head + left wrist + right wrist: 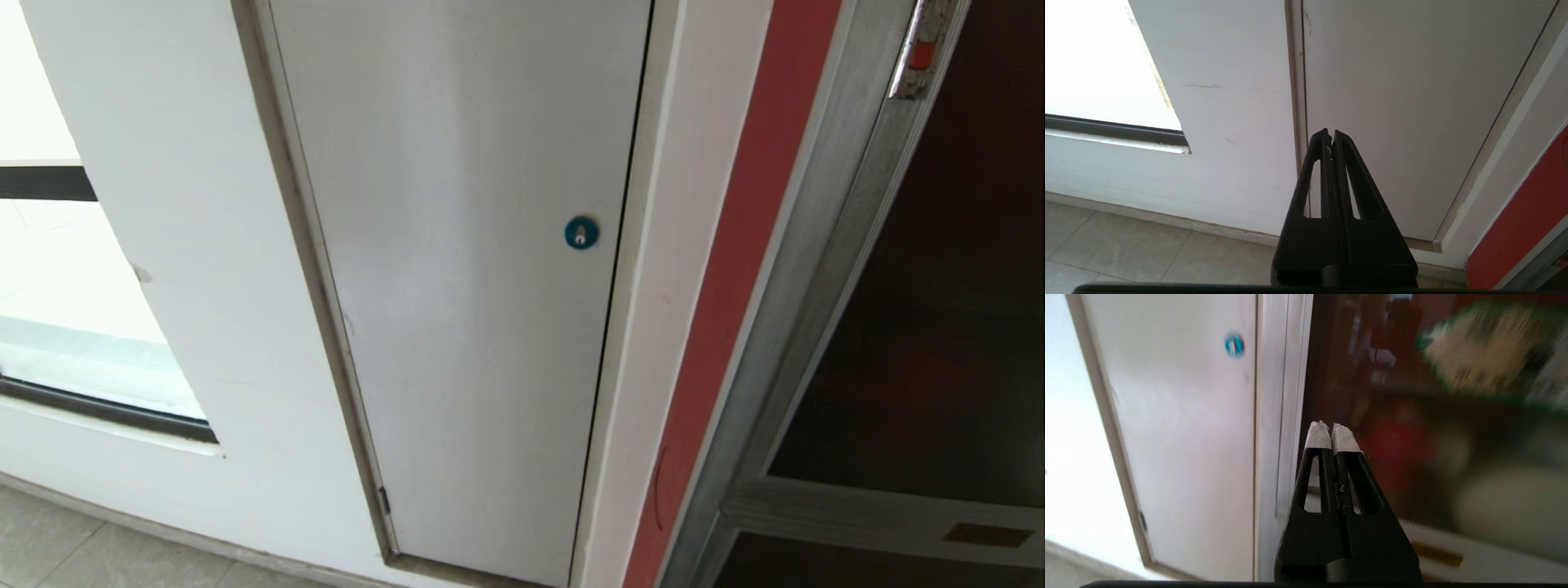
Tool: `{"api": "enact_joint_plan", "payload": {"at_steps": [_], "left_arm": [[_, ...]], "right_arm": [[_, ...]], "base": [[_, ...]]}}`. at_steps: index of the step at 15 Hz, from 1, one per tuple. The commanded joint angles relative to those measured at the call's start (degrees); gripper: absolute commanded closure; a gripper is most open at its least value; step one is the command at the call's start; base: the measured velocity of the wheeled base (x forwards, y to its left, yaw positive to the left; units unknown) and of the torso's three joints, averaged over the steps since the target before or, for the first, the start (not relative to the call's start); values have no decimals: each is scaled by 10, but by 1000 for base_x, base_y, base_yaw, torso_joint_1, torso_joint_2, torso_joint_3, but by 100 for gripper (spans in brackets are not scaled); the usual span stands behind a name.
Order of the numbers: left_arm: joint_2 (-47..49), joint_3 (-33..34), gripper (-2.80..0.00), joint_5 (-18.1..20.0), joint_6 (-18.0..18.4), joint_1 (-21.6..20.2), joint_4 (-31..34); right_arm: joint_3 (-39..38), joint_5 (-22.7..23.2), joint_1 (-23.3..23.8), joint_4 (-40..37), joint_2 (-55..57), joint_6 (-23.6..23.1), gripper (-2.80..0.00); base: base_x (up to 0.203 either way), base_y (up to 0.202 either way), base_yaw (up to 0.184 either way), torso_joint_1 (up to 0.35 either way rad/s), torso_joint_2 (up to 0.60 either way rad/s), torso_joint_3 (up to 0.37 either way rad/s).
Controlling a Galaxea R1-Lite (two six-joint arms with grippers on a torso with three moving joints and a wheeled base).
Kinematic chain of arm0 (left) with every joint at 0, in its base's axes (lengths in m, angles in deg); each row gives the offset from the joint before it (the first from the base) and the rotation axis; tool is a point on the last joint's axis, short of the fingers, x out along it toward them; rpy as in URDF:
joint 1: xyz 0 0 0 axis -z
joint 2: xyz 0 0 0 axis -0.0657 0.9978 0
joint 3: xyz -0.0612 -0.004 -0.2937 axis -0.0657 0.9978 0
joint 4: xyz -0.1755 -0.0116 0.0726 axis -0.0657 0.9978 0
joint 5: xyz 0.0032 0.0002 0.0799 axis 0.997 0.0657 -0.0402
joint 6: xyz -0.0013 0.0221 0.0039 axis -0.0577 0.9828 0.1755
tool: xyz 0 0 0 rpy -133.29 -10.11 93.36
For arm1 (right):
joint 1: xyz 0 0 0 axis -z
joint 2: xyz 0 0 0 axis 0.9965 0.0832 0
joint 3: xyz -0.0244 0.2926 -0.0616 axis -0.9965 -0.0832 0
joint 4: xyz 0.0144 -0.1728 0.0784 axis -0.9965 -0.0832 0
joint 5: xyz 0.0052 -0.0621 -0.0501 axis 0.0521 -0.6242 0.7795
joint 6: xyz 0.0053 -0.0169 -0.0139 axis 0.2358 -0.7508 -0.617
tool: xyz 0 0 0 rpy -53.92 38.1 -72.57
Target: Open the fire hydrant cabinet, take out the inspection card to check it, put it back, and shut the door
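Observation:
The fire hydrant cabinet (824,269) stands at the right of the head view, silver-framed with dark glass. Its door (939,327) lies flat in the frame, with a small red latch (921,55) near the top. In the right wrist view my right gripper (1331,430) is shut and empty, its white-taped tips close before the door (1453,437), below a blurred green-edged sticker (1478,351). My left gripper (1330,134) is shut and empty, low down near the foot of the grey-white door (1404,102). The inspection card is out of view. Neither arm shows in the head view.
A plain grey-white door (465,286) with a round blue lock (581,233) fills the middle, left of a red strip (735,269). A window (57,310) is at the far left. A lower silver crossbar bears an orange label (986,535). Tiled floor (1147,253) lies below.

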Motion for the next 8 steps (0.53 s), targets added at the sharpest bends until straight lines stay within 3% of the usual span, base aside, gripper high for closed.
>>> {"api": "enact_joint_plan", "payload": {"at_steps": [1, 4, 8], "left_arm": [[1, 4, 0, 1, 0, 0, 0], [1, 4, 0, 0, 0, 0, 0], [1, 4, 0, 0, 0, 0, 0]], "right_arm": [[-126, -8, 0, 63, -53, 3, 0], [-286, -20, -1, 214, -65, 19, 0], [-378, -24, -1, 269, -69, 2, 0]], "base": [[0, 0, 0, 0, 0, 0], [0, 0, 0, 0, 0, 0], [0, 0, 0, 0, 0, 0]]}}
